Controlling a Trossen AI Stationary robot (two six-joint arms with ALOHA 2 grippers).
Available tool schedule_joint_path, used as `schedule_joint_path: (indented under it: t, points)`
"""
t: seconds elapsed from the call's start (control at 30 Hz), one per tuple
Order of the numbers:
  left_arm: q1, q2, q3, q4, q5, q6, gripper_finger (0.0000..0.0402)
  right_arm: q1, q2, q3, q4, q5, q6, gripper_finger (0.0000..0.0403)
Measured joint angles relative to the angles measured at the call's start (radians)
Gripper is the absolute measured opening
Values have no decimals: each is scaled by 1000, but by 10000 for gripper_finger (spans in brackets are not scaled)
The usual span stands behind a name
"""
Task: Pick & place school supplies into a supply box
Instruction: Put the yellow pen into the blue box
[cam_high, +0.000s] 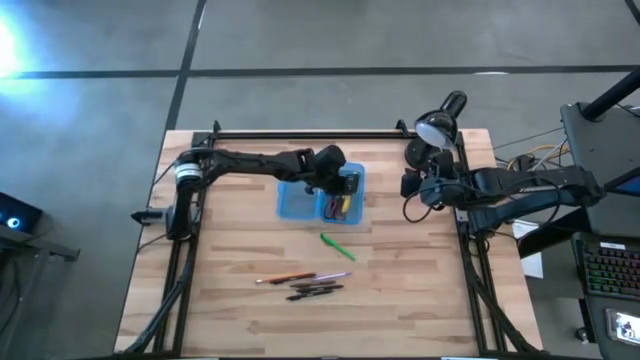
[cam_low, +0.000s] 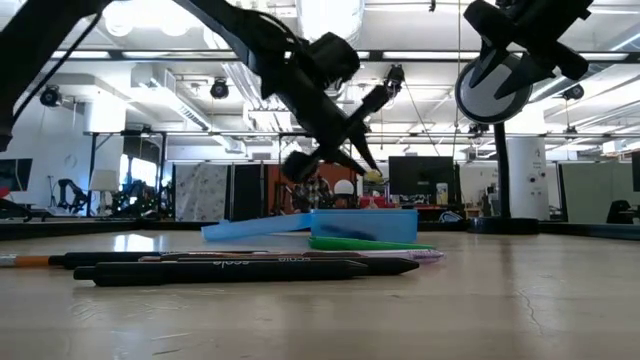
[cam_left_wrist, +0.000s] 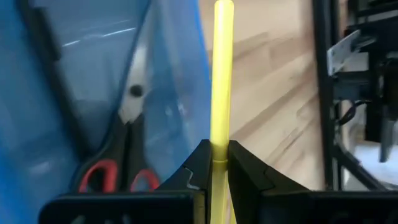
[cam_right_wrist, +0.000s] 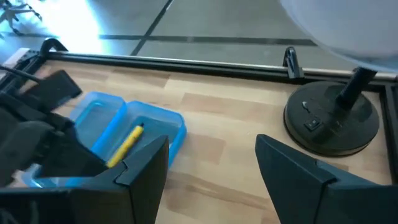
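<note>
Left wrist view has the clearest look: left gripper (cam_left_wrist: 216, 163) is clamped on a yellow pencil (cam_left_wrist: 221, 74), fingers (cam_left_wrist: 194, 168) pinching it on both sides w/ the pencil sticking out straight ahead. Right under it sits the blue supply box (cam_left_wrist: 93, 74), and the red-handled scissors (cam_left_wrist: 124, 155) are already lying inside, blades together. From the high view the left gripper (cam_high: 335, 172) hangs over the box's right half (cam_high: 345, 190), which also has a few other supplies in it, though they're too small to tell apart from up there. Low view shows the pencil (cam_low: 372, 175) held up in the air above the box (cam_low: 365, 225), not touching it, tilted.

Further out on the wooden table (cam_high: 240, 300): a green pen (cam_high: 337, 246) lies just beside the box toward the table's front, and nearer the front edge there's a small cluster, an orange pencil (cam_high: 285, 278), a pink pen (cam_high: 333, 276) and probably two black pens (cam_high: 318, 290), close together.

Right gripper (cam_right_wrist: 211, 162) waits at the table's right side by the black desk lamp (cam_right_wrist: 333, 115), fingers partly open, nothing in them.
</note>
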Motion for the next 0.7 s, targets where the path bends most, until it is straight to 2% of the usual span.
schedule_joint_path:
  t: [0.1,0.27,0.4,0.53,0.7]
  points:
    - [9,49,1,47,1,-34,14,0,20,0,1,-3,-4,231]
    - [9,103,0,47,-51,-165,14,-3,41,1,4,-15,-113,231]
    - [4,107,0,52,-124,-242,24,-9,34,2,36,-34,-236,231]
    - [-6,94,9,44,-165,-285,45,-19,24,2,84,-105,-414,231]
    - [-33,87,96,-46,-190,-290,63,-20,21,2,153,-139,-558,231]
